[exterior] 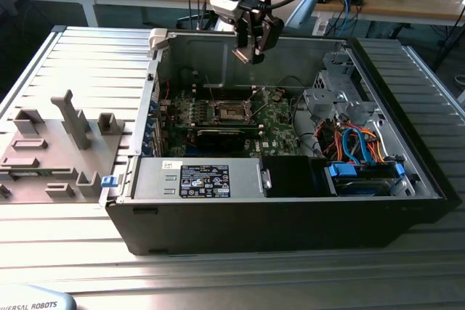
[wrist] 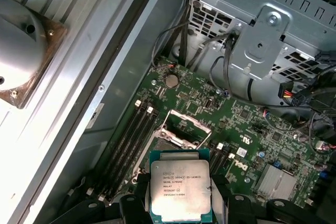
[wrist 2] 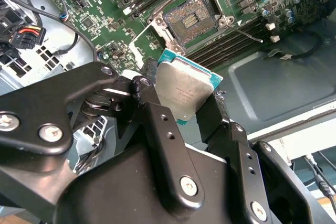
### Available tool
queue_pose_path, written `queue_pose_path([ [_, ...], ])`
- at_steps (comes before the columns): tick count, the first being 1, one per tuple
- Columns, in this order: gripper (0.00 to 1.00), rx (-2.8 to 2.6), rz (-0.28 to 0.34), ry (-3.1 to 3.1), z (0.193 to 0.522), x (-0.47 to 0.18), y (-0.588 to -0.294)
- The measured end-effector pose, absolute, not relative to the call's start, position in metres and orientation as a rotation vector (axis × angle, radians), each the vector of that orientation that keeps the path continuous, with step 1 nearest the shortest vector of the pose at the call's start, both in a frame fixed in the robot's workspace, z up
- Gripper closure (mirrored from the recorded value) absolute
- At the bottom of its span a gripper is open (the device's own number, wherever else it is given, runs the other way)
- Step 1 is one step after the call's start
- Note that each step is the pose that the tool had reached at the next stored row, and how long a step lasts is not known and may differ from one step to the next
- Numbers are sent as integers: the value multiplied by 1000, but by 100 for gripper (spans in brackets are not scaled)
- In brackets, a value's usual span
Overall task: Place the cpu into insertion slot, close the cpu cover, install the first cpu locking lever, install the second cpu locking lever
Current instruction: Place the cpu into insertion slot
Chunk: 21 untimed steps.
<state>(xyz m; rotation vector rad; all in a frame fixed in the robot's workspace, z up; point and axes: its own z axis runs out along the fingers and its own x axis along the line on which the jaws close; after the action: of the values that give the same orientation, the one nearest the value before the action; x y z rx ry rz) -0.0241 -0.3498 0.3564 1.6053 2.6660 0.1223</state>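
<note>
Pincer clamped on cpu, high above motherboard inside open computer case; insertion slot exposed below, well apart, between memory slots; loose cables hanging beside drive cage.

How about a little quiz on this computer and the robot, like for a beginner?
1. True or false: the gripper holds the cpu above the board.
2. Pick one: the slot is A) filled with a chip, B) empty, C) taped over.
3. One word: is the cover open or shut?

Key: 1 true; 2 B; 3 open.
</note>
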Motion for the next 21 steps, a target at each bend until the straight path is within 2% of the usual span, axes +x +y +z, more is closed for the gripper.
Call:
queue_pose_path([
  [21, 46, 1657, 121, 2632, 356, -24, -350],
])
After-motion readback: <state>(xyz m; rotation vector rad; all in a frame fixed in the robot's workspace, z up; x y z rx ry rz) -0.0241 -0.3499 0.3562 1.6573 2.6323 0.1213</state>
